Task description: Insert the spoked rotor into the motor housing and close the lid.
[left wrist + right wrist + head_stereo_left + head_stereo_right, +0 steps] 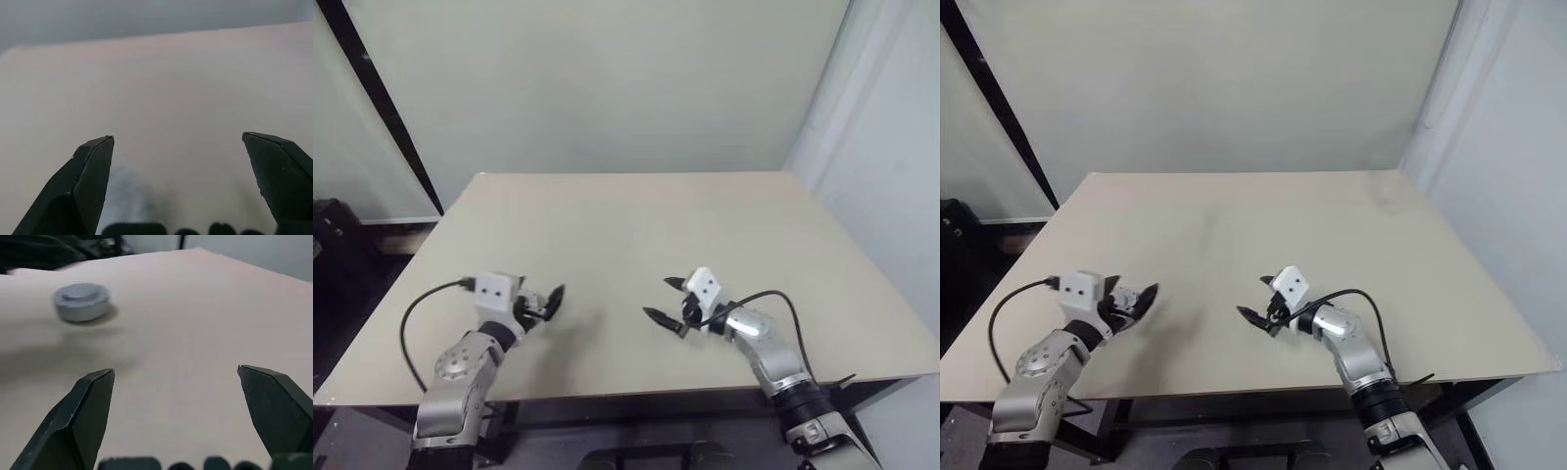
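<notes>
Right wrist view, grey puck on table

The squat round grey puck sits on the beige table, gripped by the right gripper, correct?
Not gripped: the right wrist view shows the squat round grey puck sitting on the beige table, well clear of the open, empty right gripper.
</notes>
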Controlling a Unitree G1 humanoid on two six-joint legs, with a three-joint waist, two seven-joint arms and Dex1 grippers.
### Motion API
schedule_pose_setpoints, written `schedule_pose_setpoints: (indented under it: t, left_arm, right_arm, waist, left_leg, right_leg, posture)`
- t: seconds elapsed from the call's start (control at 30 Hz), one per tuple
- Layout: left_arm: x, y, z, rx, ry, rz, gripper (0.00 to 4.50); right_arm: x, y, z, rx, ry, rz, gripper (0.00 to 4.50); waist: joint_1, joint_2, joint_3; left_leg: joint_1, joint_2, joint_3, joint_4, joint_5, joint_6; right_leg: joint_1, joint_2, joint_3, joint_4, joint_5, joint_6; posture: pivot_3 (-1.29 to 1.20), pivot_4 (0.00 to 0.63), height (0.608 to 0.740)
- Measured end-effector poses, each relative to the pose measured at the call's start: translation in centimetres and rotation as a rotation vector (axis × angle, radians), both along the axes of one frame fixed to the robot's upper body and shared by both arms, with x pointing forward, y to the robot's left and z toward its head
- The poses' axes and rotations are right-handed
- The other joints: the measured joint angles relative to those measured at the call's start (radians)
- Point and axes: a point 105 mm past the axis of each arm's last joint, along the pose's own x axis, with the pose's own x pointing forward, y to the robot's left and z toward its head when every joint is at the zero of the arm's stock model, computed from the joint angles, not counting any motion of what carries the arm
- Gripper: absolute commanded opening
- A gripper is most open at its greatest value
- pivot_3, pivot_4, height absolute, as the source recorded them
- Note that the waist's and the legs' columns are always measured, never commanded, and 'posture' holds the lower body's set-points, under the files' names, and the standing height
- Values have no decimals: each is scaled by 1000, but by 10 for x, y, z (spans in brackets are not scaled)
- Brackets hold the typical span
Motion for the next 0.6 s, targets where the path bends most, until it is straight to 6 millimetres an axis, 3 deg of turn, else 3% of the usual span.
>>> schedule_pose_setpoints:
  t: [0.13,0.33,0.6]
  left_arm:
    - [-9,-35,1,7,40,-180,4487]
    - [-12,-43,-4,5,73,-224,4487]
    - [-12,-42,-8,13,91,-224,4487]
  right_arm:
    - [6,-30,8,-6,7,-77,4392]
    - [5,-62,1,-3,50,-182,4392]
    - [6,-60,3,19,52,-200,4392]
  waist:
    - [-2,1,0]
    - [-7,1,0]
    - [-7,1,0]
  left_leg:
    - [0,0,0,0,0,0]
    - [0,0,0,0,0,1]
    - [1,0,0,3,1,2]
  right_leg:
    - [0,0,0,0,0,0]
    - [0,1,1,1,0,0]
    - [1,1,1,0,0,0]
  posture:
    - [0,0,740]
    - [0,0,740]
    - [0,0,740]
